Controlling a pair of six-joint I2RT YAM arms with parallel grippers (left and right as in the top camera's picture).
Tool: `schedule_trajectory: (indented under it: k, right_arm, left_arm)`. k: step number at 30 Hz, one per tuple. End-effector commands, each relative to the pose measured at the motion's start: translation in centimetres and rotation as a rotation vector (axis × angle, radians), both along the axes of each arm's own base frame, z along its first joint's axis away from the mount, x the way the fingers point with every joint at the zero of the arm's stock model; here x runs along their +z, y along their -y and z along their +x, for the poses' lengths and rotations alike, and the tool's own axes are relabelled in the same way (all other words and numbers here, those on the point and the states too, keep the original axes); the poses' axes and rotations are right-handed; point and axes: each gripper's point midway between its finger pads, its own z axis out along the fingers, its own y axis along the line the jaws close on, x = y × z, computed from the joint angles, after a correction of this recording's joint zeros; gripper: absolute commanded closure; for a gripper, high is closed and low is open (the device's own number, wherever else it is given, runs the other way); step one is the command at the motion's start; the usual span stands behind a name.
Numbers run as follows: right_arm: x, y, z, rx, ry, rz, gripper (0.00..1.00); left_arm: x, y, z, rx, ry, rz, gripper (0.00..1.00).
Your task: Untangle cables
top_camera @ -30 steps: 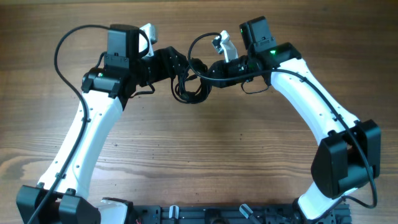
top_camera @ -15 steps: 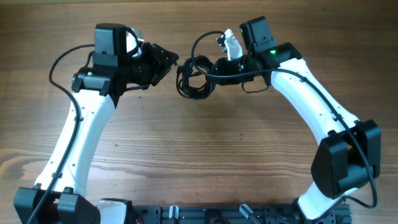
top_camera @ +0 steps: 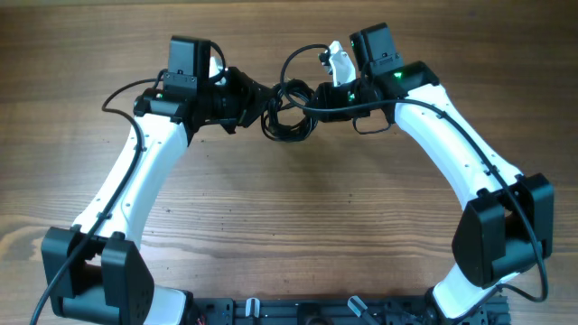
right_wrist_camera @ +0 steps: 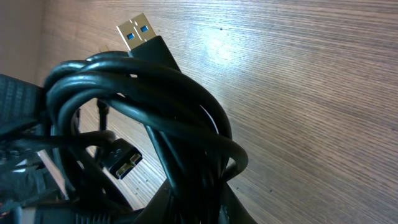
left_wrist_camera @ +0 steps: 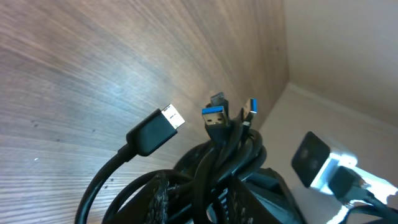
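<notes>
Held above wooden table (top_camera: 298, 208), cables (top_camera: 287, 116) all one knot, none loose yet, pinched by right gripper (top_camera: 309, 97); left gripper (top_camera: 261, 96) too hidden to tell.

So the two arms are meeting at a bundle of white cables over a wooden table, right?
Not white: the cables are black, as the overhead view shows. The left arm and right arm do meet at that bundle over the wooden table.
</notes>
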Motion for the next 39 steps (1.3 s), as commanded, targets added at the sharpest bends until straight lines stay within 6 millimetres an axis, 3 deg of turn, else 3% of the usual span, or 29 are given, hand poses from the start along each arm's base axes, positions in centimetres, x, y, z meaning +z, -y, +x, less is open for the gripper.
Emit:
schedule_trajectory:
  k: [1,4,7,8,11,14,19,22,25,29,34,36,39]
  right_arm:
    - [1.3,-0.2,0.0,-0.001,0.029,0.018,0.96]
    - [1.2,0.0,0.0,-0.007,0.030,0.009,0.96]
    - [1.0,0.3,0.3,-0.020,0.037,-0.013,0.96]
    - [0.9,0.4,0.3,-0.023,0.039,-0.018,0.96]
    - [0.8,0.6,0.4,-0.030,0.042,-0.030,0.96]
    - [0.5,1.1,0.6,-0.047,0.045,-0.061,0.96]
    - [-2.2,4.4,1.4,-0.241,-0.021,-0.232,0.96]
    - [-3.8,5.5,1.8,-0.294,-0.072,-0.258,0.96]
    - [-4.2,5.8,1.9,-0.293,-0.074,-0.263,0.96]
    - [-4.0,5.4,2.1,-0.214,-0.022,-0.263,0.96]
    - [-3.5,4.7,2.0,-0.098,0.026,-0.224,0.96]
    - [-3.0,3.7,1.5,-0.013,0.042,-0.166,0.96]
    - [-0.7,0.3,-0.1,0.145,0.049,0.050,0.96]
  left_arm:
    - [0.9,1.1,0.1,-0.025,0.008,-0.049,0.68]
    - [1.0,1.2,0.0,-0.032,0.004,-0.056,0.75]
    - [1.0,1.2,0.0,-0.033,0.008,-0.053,0.94]
    - [0.9,1.0,0.2,-0.023,0.014,-0.041,0.96]
    - [0.5,0.2,1.1,0.007,0.059,0.023,0.96]
    - [1.5,0.3,2.2,-0.021,0.162,0.034,0.96]
    - [5.2,0.2,3.3,-0.084,0.333,-0.044,0.96]
    - [6.5,-1.9,3.3,-0.101,0.357,-0.106,0.96]
    - [7.2,-3.3,3.0,-0.112,0.353,-0.165,0.96]
    - [8.3,-5.8,2.7,-0.170,0.441,-0.197,0.96]
    - [7.8,-8.2,2.8,-0.194,0.526,-0.125,0.96]
    - [7.7,-8.9,2.9,-0.182,0.529,-0.117,0.96]
    - [6.9,-8.1,2.4,-0.209,0.514,-0.090,0.96]
